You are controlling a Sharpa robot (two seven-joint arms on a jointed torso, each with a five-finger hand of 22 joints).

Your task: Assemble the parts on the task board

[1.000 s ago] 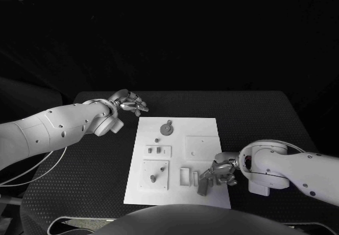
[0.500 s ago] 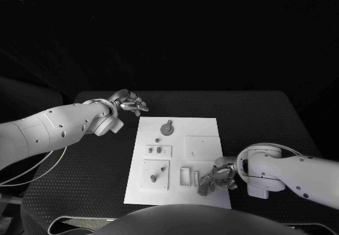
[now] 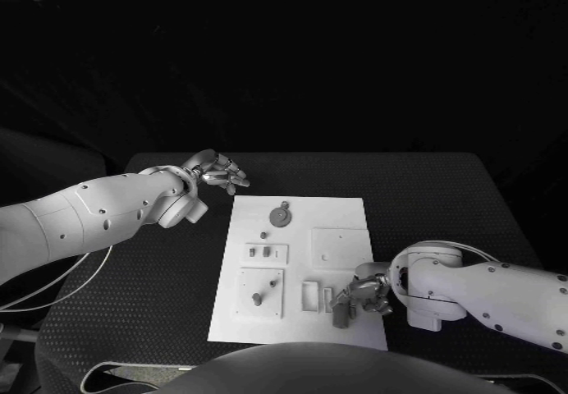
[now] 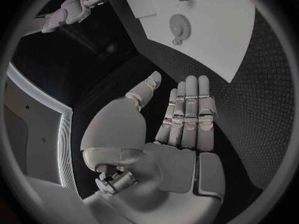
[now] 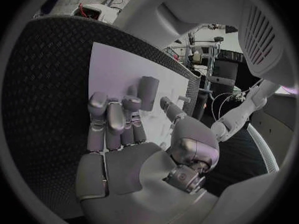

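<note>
From the head view, the white task board (image 3: 299, 267) lies mid-table with dark table (image 3: 450, 197) on every side. The right hand (image 3: 364, 291) sits at the board's near right corner, hovering over a grey block part (image 3: 341, 311). The left hand (image 3: 217, 172) hangs off the far left corner.

Left wrist view: fingers (image 4: 190, 104) straight, holding nothing, near the gear part (image 4: 179, 23).

Right wrist view: fingers (image 5: 112, 117) near the block.

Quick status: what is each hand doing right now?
Left hand: open, holding nothing, off the task board's far left corner.
Right hand: hovers over a grey part at the board's near right edge.
</note>
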